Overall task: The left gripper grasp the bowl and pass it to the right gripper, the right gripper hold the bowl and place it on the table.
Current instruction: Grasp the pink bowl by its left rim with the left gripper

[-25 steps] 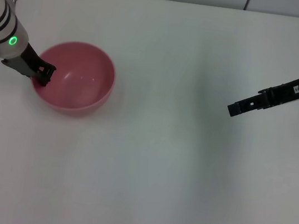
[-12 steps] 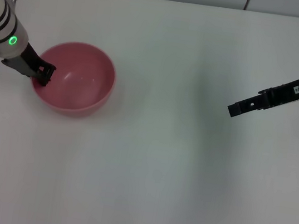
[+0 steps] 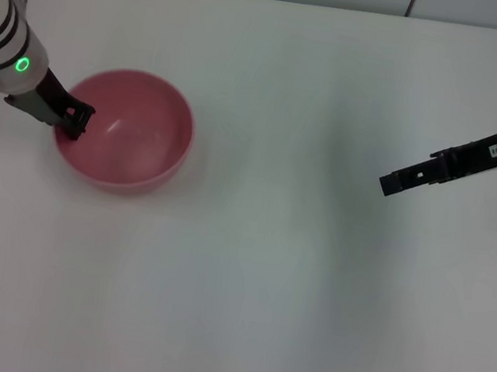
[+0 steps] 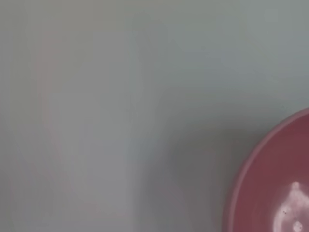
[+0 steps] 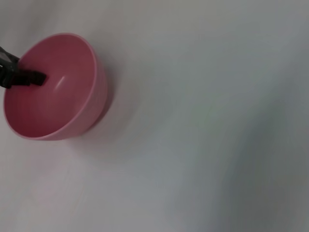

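Overhead head view (wrists share bowl (image 3: 126, 130))

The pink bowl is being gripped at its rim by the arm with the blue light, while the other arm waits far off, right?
Not quite: the head view shows the left pincer, on the green-lit arm, at the rim of the pink bowl. The right pincer waits far off above the table.

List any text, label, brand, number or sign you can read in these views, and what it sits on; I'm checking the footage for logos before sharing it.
None: no readable text appears in any view.
The pink bowl is plain inside and out.
The white table bears no markings.
The left end effector at the bowl's rim and the right end effector over the table show no legible labels.
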